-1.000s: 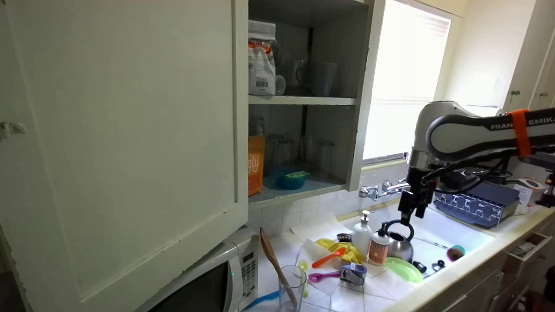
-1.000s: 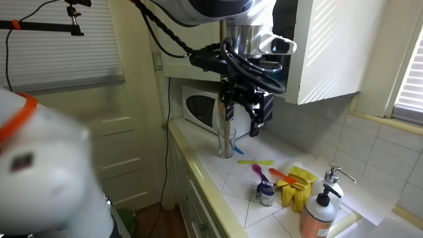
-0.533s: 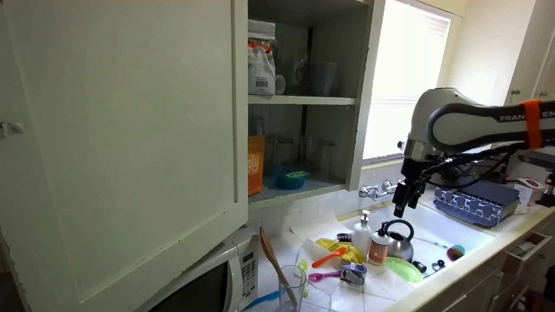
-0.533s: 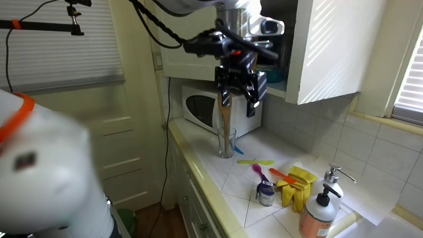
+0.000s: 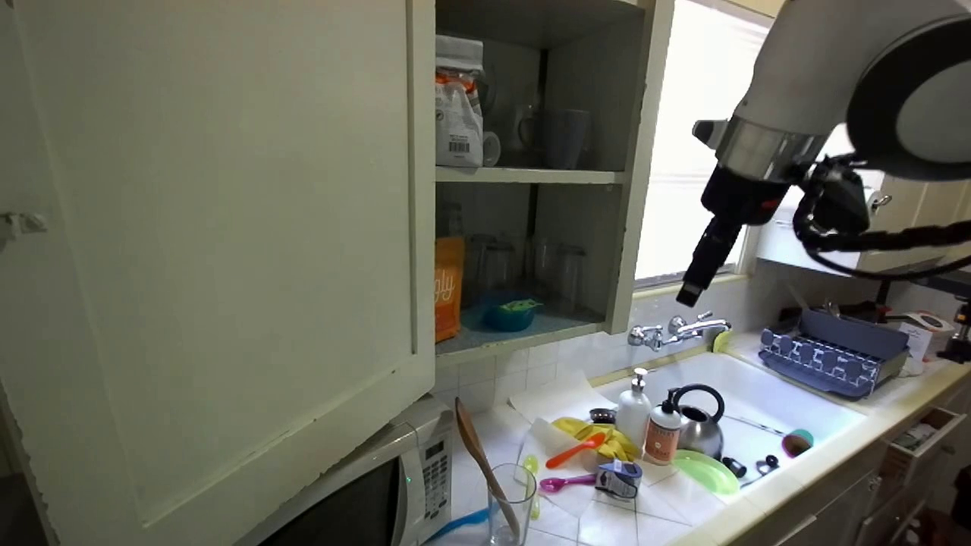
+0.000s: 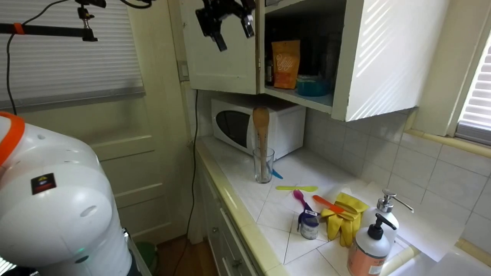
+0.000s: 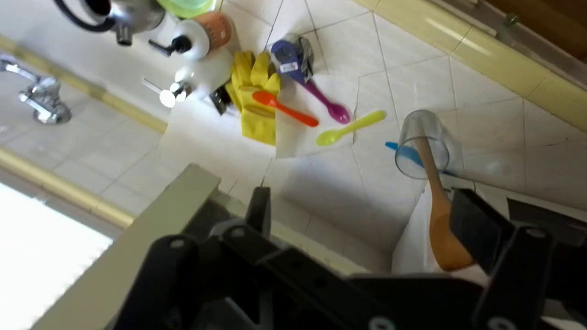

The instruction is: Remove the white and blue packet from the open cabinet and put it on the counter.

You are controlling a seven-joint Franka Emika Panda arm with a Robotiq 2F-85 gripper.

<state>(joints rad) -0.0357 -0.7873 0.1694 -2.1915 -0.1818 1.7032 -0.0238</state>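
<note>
Above the counter (image 5: 607,523), white packet (image 5: 459,114) partly hidden by cabinet door (image 5: 227,227), gripper (image 6: 236,41) spread wide, cropped in an exterior view.

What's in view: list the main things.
cabinet: 1, white, above counter
packet: 1, white, orange, upper shelf
pouch: 1, orange, lower shelf
bowl: 1, teal, lower shelf
glasses: several, clear, lower shelf
microwave: 1, white, counter
tumbler: 1, clear, counter
wooden spoon: 1, brown, tumbler
utensils: 4, orange, purple, lime, blue, counter
gloves: count unclear, yellow, counter
container: 1, purple, counter
pump bottles: 2, white, orange, counter
kettle: 1, silver, sink
arm: 1, white, outside cabinet
hand: 1, black, outside cabinet
</note>
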